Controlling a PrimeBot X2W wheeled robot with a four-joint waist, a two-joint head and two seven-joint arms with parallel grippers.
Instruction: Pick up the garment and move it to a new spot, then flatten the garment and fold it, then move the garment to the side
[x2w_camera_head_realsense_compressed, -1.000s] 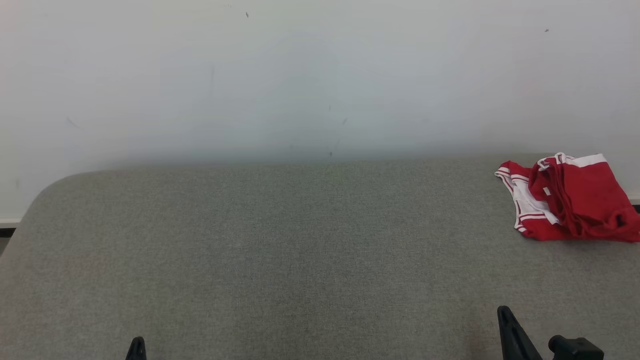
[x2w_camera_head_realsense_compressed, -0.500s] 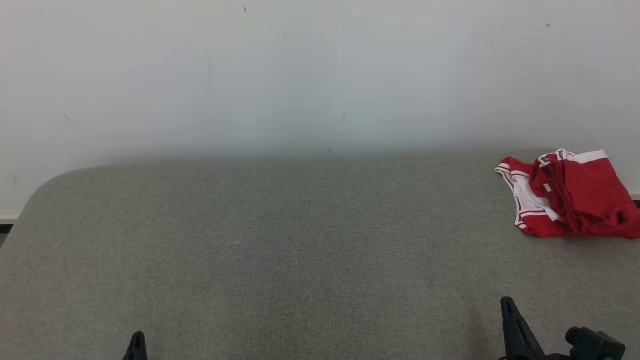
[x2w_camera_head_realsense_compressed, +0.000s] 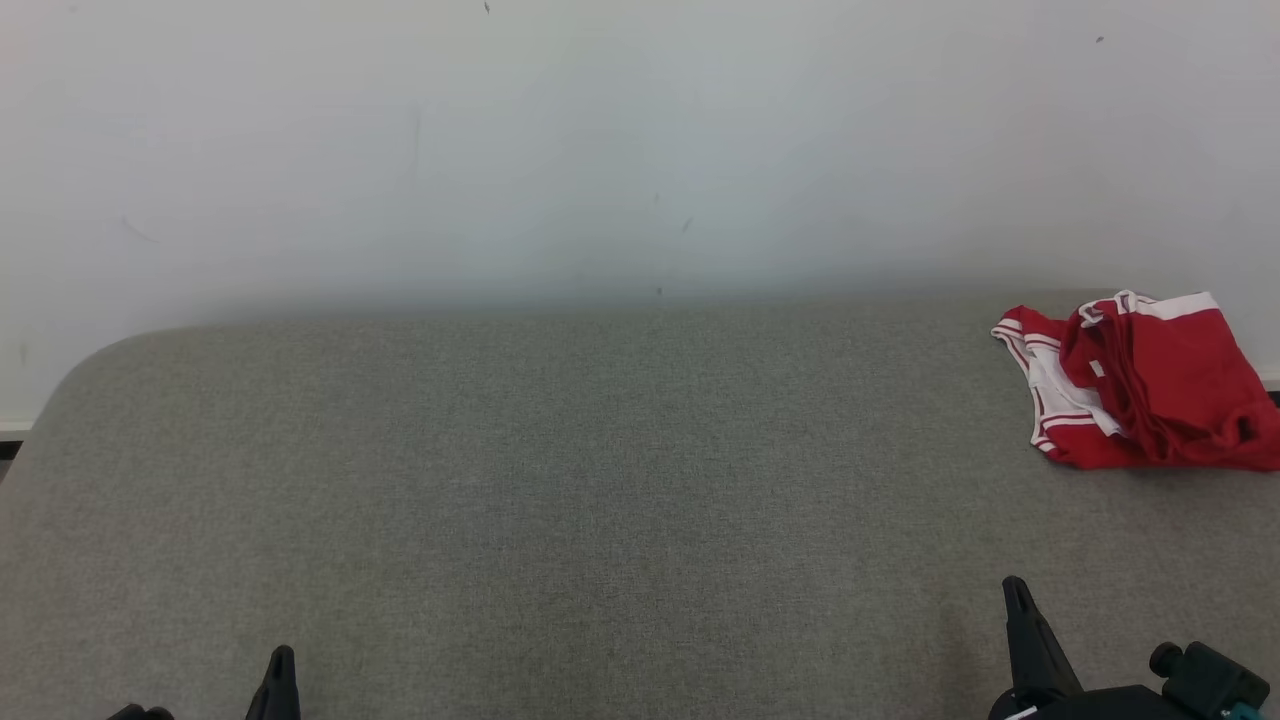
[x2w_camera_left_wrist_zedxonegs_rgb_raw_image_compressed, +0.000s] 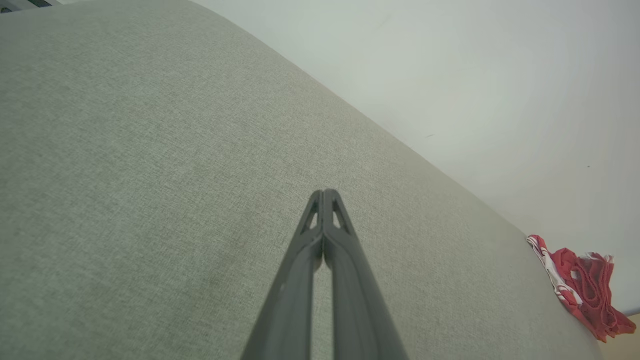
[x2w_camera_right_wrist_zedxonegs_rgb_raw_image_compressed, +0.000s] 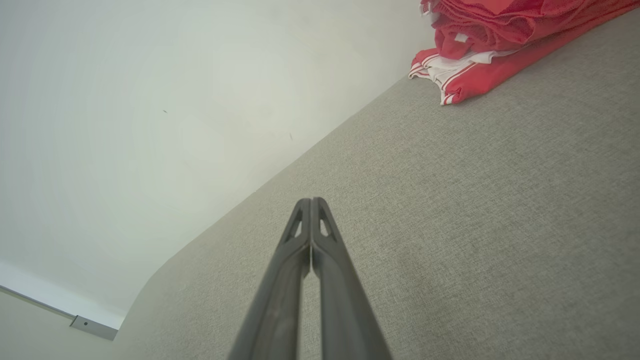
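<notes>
The red-and-white garment (x2w_camera_head_realsense_compressed: 1140, 385) lies bunched at the grey fabric surface's (x2w_camera_head_realsense_compressed: 600, 480) far right, well apart from the left gripper (x2w_camera_left_wrist_zedxonegs_rgb_raw_image_compressed: 325, 192) and right gripper (x2w_camera_right_wrist_zedxonegs_rgb_raw_image_compressed: 311, 201); both hang near the front edge, pinched shut on nothing and seemingly parked.

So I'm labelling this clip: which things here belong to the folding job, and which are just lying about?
Job in hand:
- garment, red and white, bunched up at the far right
- right tool, shut, the nearer one to it
- left tool, shut

Just there:
- grey padded surface, only what the work lies on
- white wall behind
</notes>
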